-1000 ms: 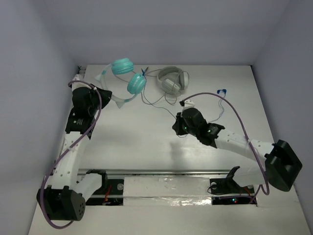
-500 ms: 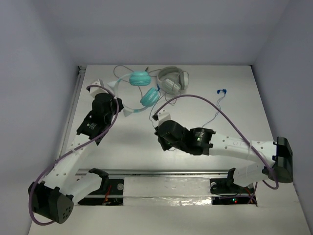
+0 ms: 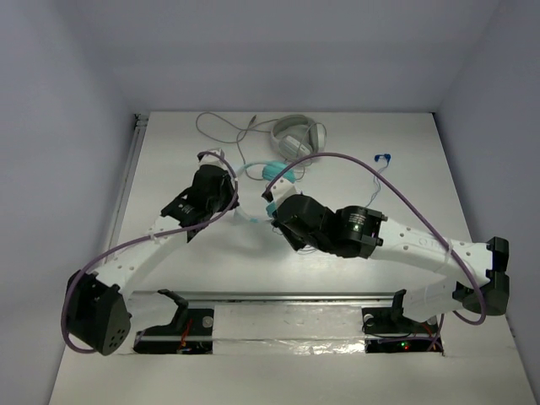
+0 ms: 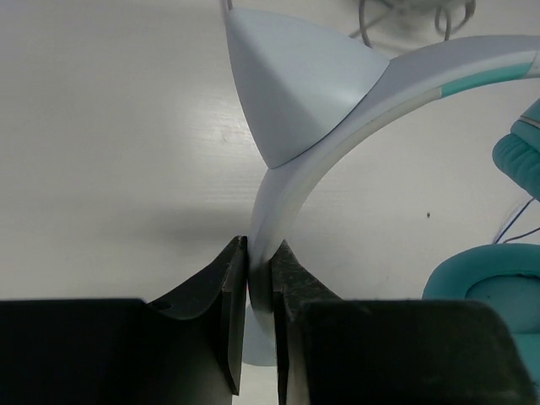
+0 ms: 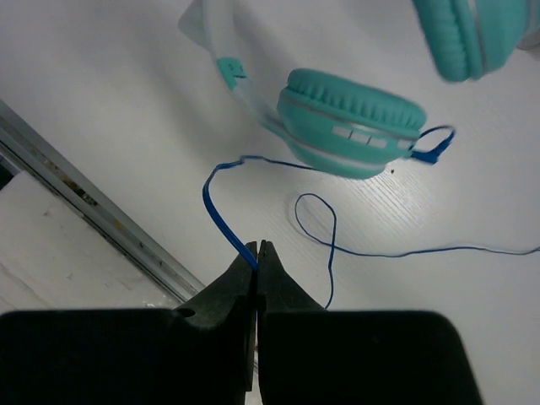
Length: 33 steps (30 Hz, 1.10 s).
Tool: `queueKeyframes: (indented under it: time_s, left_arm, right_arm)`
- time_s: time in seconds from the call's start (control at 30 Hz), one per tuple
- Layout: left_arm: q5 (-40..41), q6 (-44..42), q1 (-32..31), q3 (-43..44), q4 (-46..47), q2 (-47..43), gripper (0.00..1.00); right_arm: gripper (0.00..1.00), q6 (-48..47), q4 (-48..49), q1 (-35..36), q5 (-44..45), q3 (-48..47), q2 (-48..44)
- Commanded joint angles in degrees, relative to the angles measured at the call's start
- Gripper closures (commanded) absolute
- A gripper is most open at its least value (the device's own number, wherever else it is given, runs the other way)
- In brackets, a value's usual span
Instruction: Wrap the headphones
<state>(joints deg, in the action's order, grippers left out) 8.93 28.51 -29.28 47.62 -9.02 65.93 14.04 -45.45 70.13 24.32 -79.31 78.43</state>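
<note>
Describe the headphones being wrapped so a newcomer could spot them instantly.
Start at the middle of the white table. The headphones are there, their pale headband pinched in the left gripper. Teal ear cups and a thin blue cable set them apart from the grey-white headphones behind.

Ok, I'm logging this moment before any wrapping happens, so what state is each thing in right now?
teal headphones: held by the headband, cable not yet wound on.
blue cable: loose and looping, pinched at one spot.
left gripper: shut on the headband.
right gripper: shut on the blue cable.
grey-white headphones: lying untouched at the far side, cable loose.
</note>
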Motion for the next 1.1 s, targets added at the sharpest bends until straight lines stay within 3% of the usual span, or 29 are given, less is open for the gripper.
queueKeyframes:
  time_s: [0.0, 0.2, 0.47, 0.53, 1.07]
  left_arm:
    - [-8.57, -2.58, -0.78, 4.23, 2.26, 3.22, 1.0]
    - [-14.55, -7.5, -1.31, 8.8, -3.46, 3.77, 1.0]
    - [-23.24, -18.22, -1.31, 13.65, -11.99, 4.82, 1.0]
    - [-23.52, -19.28, -1.31, 12.68, -12.17, 5.17, 1.0]
    - [-29.49, -21.57, -4.91, 9.87, -10.32, 7.98, 1.0]
  right_arm:
    - [1.0, -4.19, -3.77, 0.18, 2.66, -2.96, -0.38]
    - [1.0, -4.47, -6.84, 0.18, 6.97, -2.96, -1.61]
    - [1.0, -6.22, -3.86, 0.18, 16.01, -1.47, -2.58]
    - [1.0, -6.48, -1.93, 0.18, 20.41, -1.46, -2.5]
    - [1.0, -11.75, 11.77, -4.2, 30.51, 2.31, -1.88]
